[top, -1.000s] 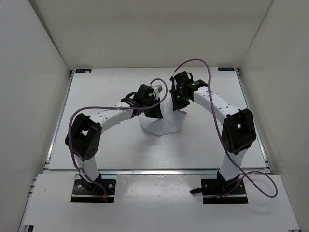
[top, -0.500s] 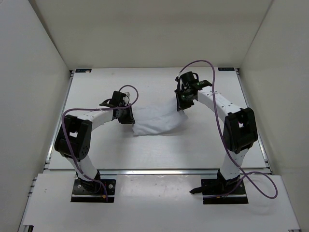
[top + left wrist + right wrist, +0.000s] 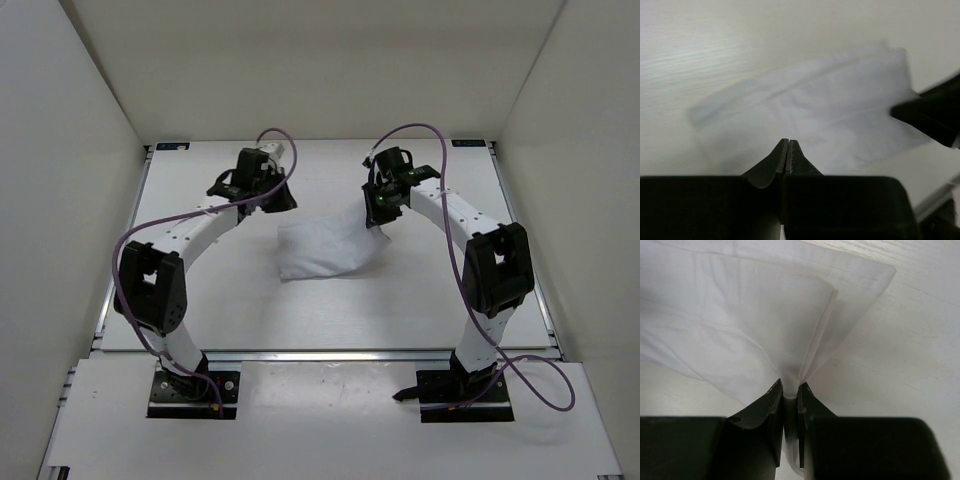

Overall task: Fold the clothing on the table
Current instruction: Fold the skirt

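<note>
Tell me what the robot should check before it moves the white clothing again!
1. Right gripper pinches the clothing: ok, fabric sits in its grip.
2. Left gripper holds a corner: not ok, it is shut on nothing and apart from the fabric.
3. Clothing lies wholly on the table: not ok, the right gripper holds part of it up.
4. Both grippers well apart: ok.
5. Fold neat and done: cannot tell, edges look uneven.

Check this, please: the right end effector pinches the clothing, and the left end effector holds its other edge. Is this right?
Only partly. The left wrist view shows the left end effector shut on nothing, apart from the clothing. The right end effector does pinch the clothing.
</note>
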### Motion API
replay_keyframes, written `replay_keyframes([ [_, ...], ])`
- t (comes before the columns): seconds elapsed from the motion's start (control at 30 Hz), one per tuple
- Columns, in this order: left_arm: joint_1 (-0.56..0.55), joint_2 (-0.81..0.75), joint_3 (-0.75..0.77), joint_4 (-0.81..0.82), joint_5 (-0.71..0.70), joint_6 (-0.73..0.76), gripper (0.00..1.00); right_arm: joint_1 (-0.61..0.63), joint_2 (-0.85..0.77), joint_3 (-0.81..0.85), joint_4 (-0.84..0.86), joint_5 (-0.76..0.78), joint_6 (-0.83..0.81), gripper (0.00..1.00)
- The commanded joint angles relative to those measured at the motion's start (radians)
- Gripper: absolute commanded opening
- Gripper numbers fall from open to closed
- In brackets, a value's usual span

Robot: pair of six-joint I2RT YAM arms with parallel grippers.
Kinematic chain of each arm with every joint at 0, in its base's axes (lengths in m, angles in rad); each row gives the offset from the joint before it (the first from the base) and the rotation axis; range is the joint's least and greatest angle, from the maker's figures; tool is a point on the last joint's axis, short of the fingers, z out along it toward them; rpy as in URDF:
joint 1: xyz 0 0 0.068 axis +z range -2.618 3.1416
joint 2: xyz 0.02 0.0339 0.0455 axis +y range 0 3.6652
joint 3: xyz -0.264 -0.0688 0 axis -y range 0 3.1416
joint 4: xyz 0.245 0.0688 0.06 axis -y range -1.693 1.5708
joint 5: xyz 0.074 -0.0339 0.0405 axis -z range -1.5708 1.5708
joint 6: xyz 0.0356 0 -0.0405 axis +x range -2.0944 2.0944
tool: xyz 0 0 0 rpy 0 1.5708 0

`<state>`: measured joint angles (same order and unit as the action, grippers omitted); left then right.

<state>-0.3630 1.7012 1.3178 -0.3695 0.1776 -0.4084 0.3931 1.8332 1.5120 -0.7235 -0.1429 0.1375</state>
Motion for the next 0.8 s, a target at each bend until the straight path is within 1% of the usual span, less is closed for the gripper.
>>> replay_keyframes([
  [0.0, -0.12, -0.003, -0.028, 0.096, 0.16, -0.058, 0.06, -0.02, 0.0, 0.036, 0.027, -0.011, -0.007, 0.0],
  [0.03, -0.154, 0.021, -0.057, 0.121, 0.18, -0.084, 0.0, -0.02, 0.009, 0.053, 0.024, -0.011, -0.015, 0.0],
  [0.1, -0.203, 0.053, -0.115, 0.156, 0.206, -0.115, 0.0, -0.017, 0.015, 0.089, 0.018, -0.001, -0.027, 0.0],
  [0.17, -0.217, 0.077, -0.159, 0.196, 0.246, -0.148, 0.0, -0.023, 0.029, 0.114, 0.009, -0.001, -0.029, 0.0],
  [0.2, -0.217, 0.084, -0.211, 0.252, 0.256, -0.183, 0.0, -0.019, 0.041, 0.135, 0.001, 0.0, -0.029, 0.0],
  [0.23, -0.214, 0.092, -0.225, 0.312, 0.272, -0.196, 0.0, -0.017, 0.037, 0.143, -0.008, 0.0, -0.027, 0.0],
  [0.3, -0.209, 0.126, -0.27, 0.357, 0.258, -0.222, 0.0, -0.002, 0.054, 0.184, -0.027, 0.011, -0.03, 0.0],
  [0.37, -0.2, 0.156, -0.259, 0.356, 0.223, -0.224, 0.0, 0.009, 0.058, 0.201, -0.036, 0.005, -0.039, 0.0],
  [0.43, -0.191, 0.198, -0.253, 0.402, 0.189, -0.216, 0.0, 0.016, 0.061, 0.22, -0.05, 0.003, -0.032, 0.0],
  [0.53, -0.197, 0.259, -0.204, 0.37, 0.174, -0.207, 0.0, 0.041, 0.061, 0.246, -0.071, 0.003, -0.029, 0.0],
  [0.63, -0.202, 0.296, -0.21, 0.382, 0.209, -0.239, 0.0, 0.061, 0.077, 0.298, -0.086, -0.018, -0.018, 0.0],
  [0.73, -0.179, 0.331, -0.227, 0.446, 0.34, -0.32, 0.0, 0.07, 0.093, 0.342, -0.073, -0.066, -0.001, 0.01],
  [0.77, -0.166, 0.348, -0.23, 0.458, 0.358, -0.348, 0.0, 0.078, 0.098, 0.35, -0.067, -0.069, 0.005, 0.0],
])
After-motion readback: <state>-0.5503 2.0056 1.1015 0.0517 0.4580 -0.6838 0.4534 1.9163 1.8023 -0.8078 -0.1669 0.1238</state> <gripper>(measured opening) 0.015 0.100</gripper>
